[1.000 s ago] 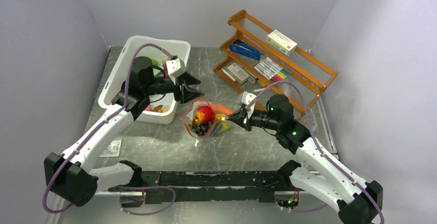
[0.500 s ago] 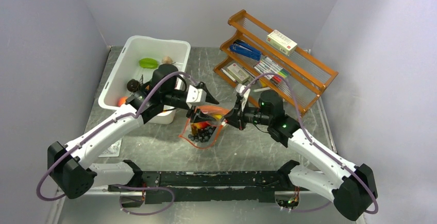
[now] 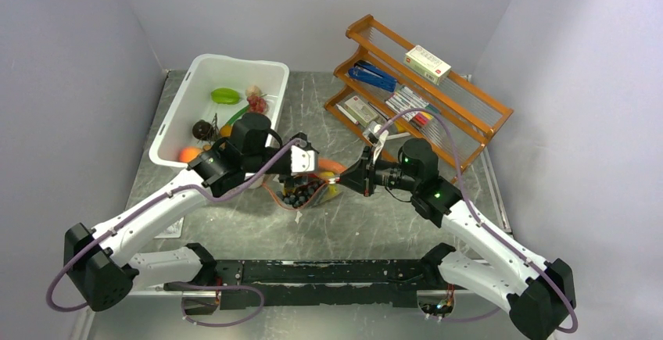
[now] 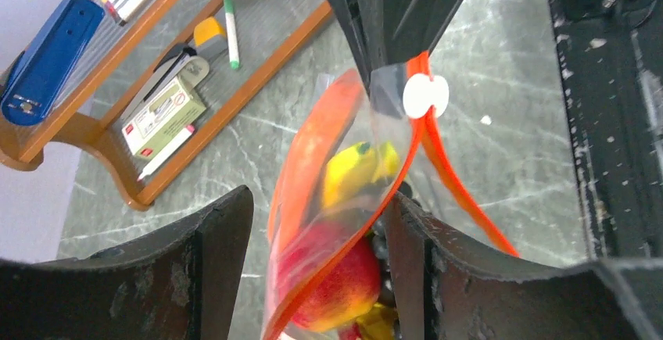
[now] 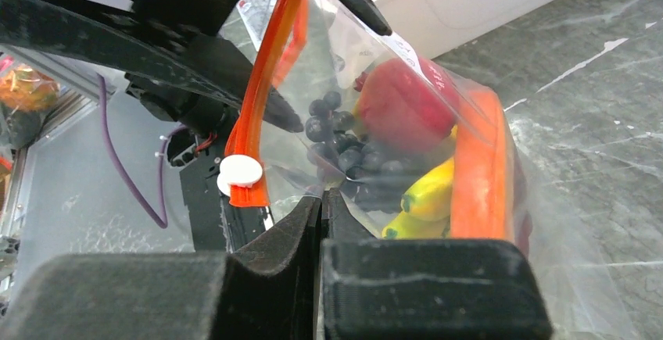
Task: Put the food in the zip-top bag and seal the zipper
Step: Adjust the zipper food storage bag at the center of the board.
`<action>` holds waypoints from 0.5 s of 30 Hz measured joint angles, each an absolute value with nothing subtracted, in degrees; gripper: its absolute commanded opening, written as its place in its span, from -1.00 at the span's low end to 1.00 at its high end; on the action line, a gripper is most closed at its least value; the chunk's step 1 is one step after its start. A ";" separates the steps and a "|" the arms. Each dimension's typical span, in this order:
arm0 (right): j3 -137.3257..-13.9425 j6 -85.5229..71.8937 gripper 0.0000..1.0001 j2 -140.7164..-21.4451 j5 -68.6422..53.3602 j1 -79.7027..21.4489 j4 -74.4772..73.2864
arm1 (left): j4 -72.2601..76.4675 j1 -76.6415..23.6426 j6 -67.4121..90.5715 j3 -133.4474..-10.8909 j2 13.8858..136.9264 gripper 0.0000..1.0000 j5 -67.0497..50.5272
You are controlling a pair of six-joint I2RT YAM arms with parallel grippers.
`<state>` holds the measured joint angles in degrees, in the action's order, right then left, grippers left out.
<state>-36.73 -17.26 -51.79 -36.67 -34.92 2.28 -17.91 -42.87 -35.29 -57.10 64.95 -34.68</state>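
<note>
The clear zip-top bag [image 3: 307, 192] is held up between both arms, its mouth gaping. Inside are a red fruit [image 4: 338, 279], a yellow banana bunch [image 4: 356, 170] and dark grapes [image 5: 335, 127]. The orange-red zipper [image 4: 438, 160] runs along the mouth, with its white slider [image 4: 426, 96] at the end nearest my right gripper [image 5: 322, 197], which is shut on the bag's plastic just below that corner. My left gripper [image 4: 317, 199] is open and straddles one wall of the mouth, with the red fruit deeper in the bag.
A white bin [image 3: 181, 118] with more toy foods stands at the back left. An orange wooden rack [image 3: 469, 117] with pens, boxes and a blue stapler [image 4: 47, 59] fills the back right. Grey walls close in on three sides.
My left arm moved lower at the bag, and its open fingers now sit around the mouth. My right gripper has drawn the bag slightly left and kept its hold.
</note>
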 measured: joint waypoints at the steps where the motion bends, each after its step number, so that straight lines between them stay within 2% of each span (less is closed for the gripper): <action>1: -36.73 -17.45 -1.00 -51.81 -36.67 -34.94 2.28 | -17.91 -42.85 -36.58 -56.88 65.30 0.16 -33.69; 3: -36.73 -17.80 -1.00 -51.90 -36.69 -34.94 2.31 | -18.02 -42.87 -38.46 -56.45 65.52 -0.11 -32.82; 5: -36.58 -18.00 -1.00 -52.01 -36.69 -34.94 2.42 | -18.52 -42.85 -40.25 -56.38 65.71 -0.68 -32.27; 6: -36.36 -18.00 -1.00 -52.03 -36.71 -34.92 2.66 | -18.61 -42.85 -40.91 -56.38 65.84 -0.83 -32.14; 10: -35.18 -17.32 -0.95 -52.51 -36.69 -34.92 3.90 | -18.96 -42.85 -43.38 -56.40 66.85 -0.86 -31.97; 12: -34.87 -16.40 -0.27 -53.15 -37.36 -34.87 4.84 | -18.76 -42.44 -43.92 -56.25 67.07 -0.86 -32.67; 13: -34.87 -15.59 -0.04 -53.54 -38.02 -34.85 5.45 | -18.24 -42.06 -43.97 -55.90 66.92 -0.86 -33.50; 14: -34.89 -14.20 0.14 -53.93 -38.76 -34.85 6.13 | -17.56 -41.65 -43.92 -55.31 66.61 -0.86 -34.33; 15: -34.89 -13.65 0.21 -54.15 -39.33 -34.83 6.31 | -17.08 -41.19 -43.90 -54.85 66.35 -0.86 -34.92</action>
<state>-34.89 -13.65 -54.15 -39.33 -34.83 6.31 -17.08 -41.19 -43.90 -54.85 66.35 -34.92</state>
